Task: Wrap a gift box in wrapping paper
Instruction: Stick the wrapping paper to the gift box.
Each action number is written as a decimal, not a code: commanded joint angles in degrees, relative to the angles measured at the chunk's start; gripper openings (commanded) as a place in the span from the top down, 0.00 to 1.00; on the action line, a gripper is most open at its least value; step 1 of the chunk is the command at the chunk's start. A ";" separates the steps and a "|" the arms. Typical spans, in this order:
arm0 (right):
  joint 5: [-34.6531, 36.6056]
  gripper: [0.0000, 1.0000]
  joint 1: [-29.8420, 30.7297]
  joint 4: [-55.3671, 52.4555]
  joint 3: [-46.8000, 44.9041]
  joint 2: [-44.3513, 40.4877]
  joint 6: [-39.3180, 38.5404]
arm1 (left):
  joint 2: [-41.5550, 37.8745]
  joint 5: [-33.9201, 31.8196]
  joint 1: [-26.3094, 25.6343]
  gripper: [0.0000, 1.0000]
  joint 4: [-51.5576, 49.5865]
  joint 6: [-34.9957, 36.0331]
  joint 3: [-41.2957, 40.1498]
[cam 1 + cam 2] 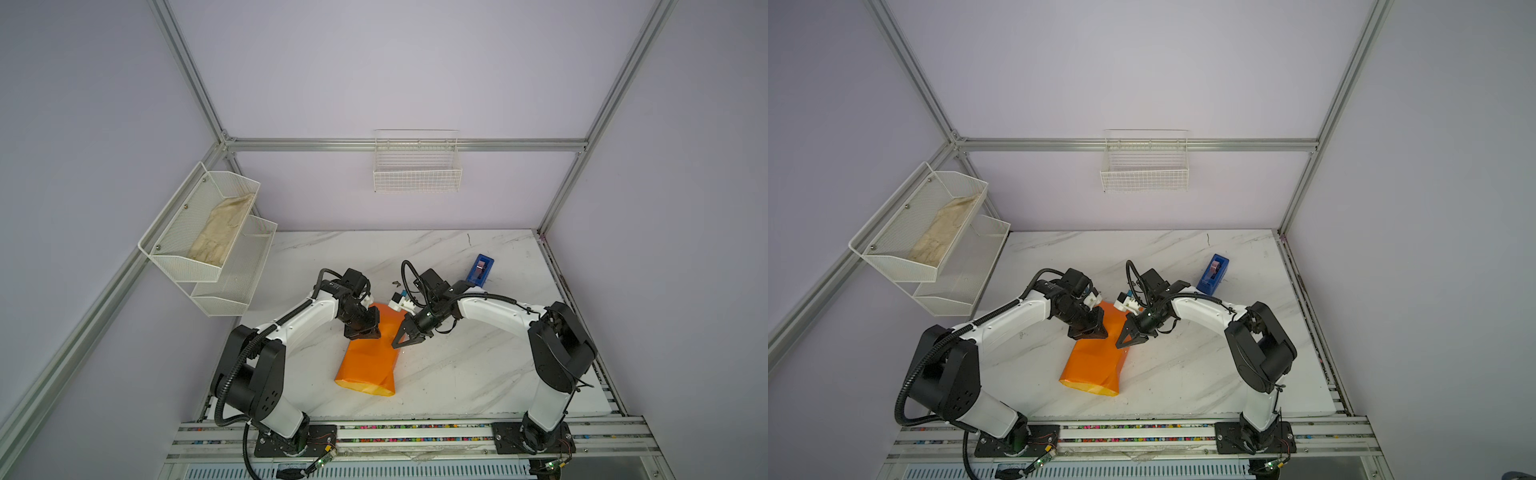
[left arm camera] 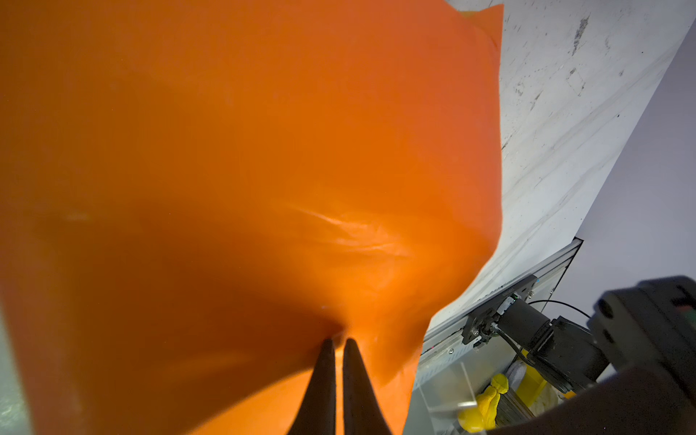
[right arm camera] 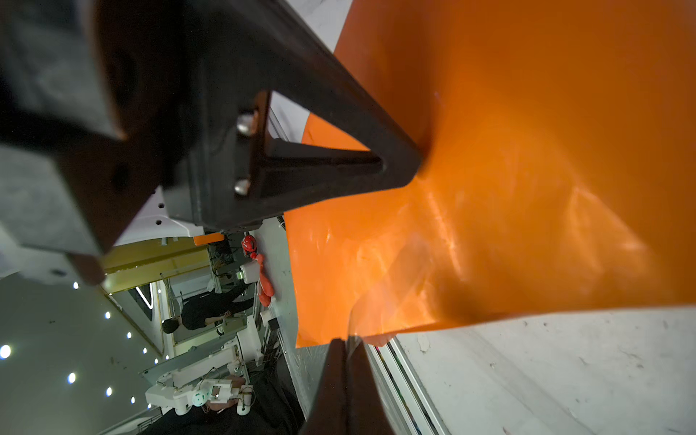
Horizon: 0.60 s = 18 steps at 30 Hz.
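Left wrist view is basically wall-to-wall wrapping paper [image 2: 263,150], glossy orange side facing the camera. The left fingers [image 2: 320,388] are clenched on it, tips almost together. The sheet puckers into creases right where they bite, so that's a pinch on the paper.

In the right wrist view the right fingers [image 3: 331,384] are clamped fully together right at the paper's edge. A thin, clear-looking film runs from the tips up over the orange. I honestly can't tell if they've got hold of that, the paper, or nothing. The same view shows one black left finger pressing into the sheet.

In a top view the paper [image 1: 368,361] is a humped, folded-over bundle around the middle of the desk [image 1: 457,374]. Its long axis runs roughly 12 to 6, with a paler yellow-orange strip showing at the 6 o'clock end. The left fingers sit over its 11 o'clock part and the right fingers at its 2 o'clock edge, tips angled toward each other, near but apart.

Further out, a blue tape dispenser [image 1: 481,269] stands at about 1 o'clock from the paper, well apart from it. A white wire basket [image 1: 417,180] hangs on the back wall at 12 o'clock. At 10 o'clock there's a two-tier mesh shelf [image 1: 183,266] with a beige cloth [image 1: 220,232] in the upper tier.
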 commanded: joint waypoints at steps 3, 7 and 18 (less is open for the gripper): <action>-2.36 1.00 1.19 -5.54 3.88 3.22 -5.63 | 4.00 -2.95 -0.63 0.91 -3.64 1.64 -1.46; -4.35 1.00 1.42 -4.09 4.29 4.70 -5.57 | 4.16 -2.95 -0.63 0.91 -3.70 1.55 -1.37; -4.01 1.00 1.68 -4.49 0.48 5.17 -4.51 | 4.26 -2.95 -0.70 0.91 -4.17 1.81 -1.03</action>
